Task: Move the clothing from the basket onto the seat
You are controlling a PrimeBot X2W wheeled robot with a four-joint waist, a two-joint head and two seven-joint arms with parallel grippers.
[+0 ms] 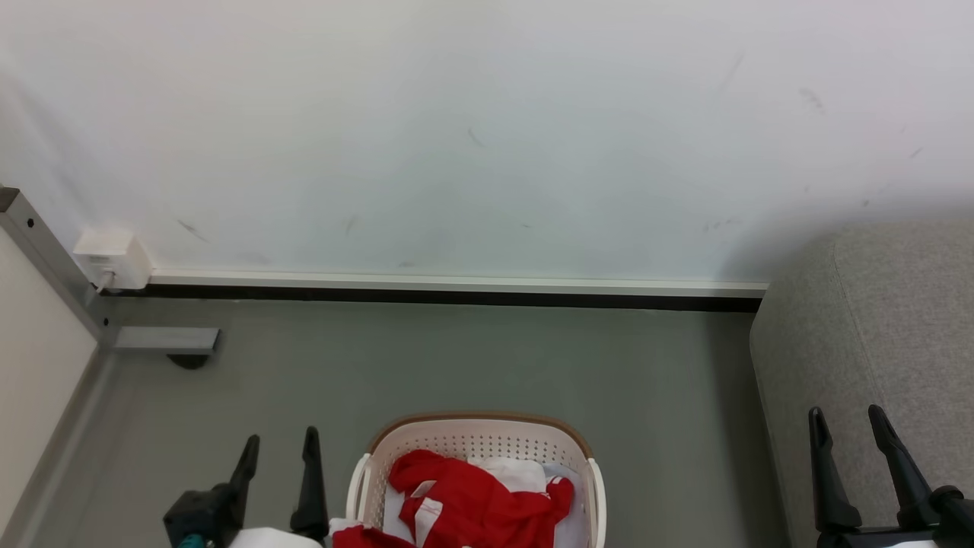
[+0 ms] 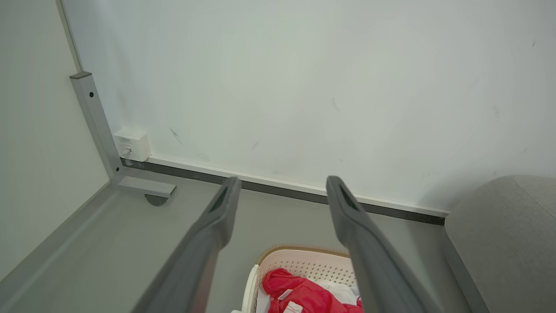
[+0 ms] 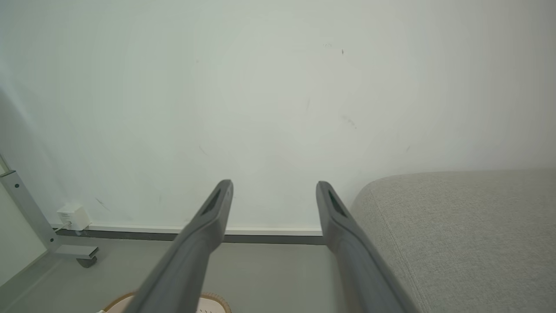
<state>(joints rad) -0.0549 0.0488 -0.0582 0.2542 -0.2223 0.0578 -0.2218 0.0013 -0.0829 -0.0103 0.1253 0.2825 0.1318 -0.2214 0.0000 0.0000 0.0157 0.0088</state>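
Red clothing [image 1: 475, 498] with white panels lies bunched in the cream basket [image 1: 479, 438] on the grey floor at the bottom centre of the head view; a red piece hangs over its near left rim. In the left wrist view the clothing [image 2: 299, 293] and basket [image 2: 304, 261] sit below the fingers. The grey seat [image 1: 875, 327] rises at the right. My left gripper [image 1: 279, 449] stands open just left of the basket, holding nothing. My right gripper [image 1: 847, 426] is open over the seat's front edge. The seat [image 3: 460, 230] also shows in the right wrist view.
A white wall with a dark skirting strip [image 1: 456, 293] runs behind the floor. A white socket box [image 1: 112, 259] sits low on it at the left. A grey metal frame leg with a caster foot [image 1: 163, 341] stands in the left corner beside a pale panel.
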